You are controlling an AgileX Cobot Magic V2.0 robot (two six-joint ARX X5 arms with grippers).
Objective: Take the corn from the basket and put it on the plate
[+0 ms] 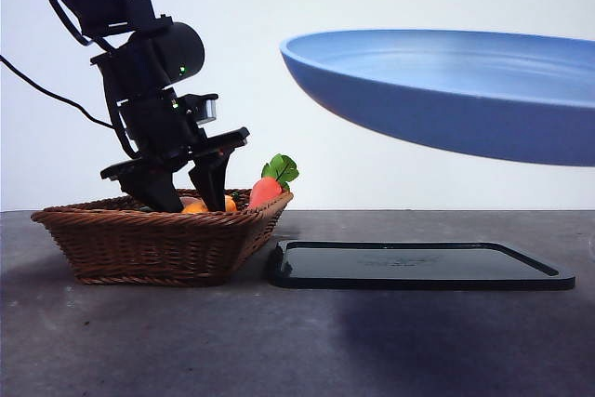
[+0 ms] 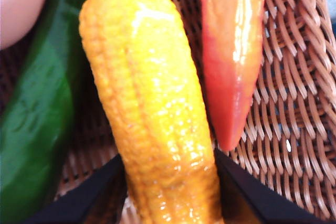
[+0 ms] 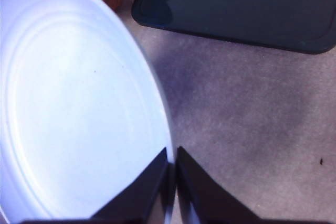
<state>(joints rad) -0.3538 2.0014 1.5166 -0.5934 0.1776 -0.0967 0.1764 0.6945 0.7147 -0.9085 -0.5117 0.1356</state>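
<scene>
Corn [image 2: 152, 108] lies in the basket [image 1: 139, 239], between the left gripper [image 1: 186, 194] fingers, which flank it but clamp unconfirmed. Right gripper [image 3: 172, 182] fingers are pinched on the plate [image 1: 446, 90] rim, holding it aloft. Lift and placement remain outstanding.

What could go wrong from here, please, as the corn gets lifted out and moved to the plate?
The left gripper straddles the corn near one end, so the long cob may pivot or slip when lifted. The carrot lies right beside it and could get dragged along. The right gripper holds the plate in the air by its rim only, so it may tip when the corn lands.
</scene>
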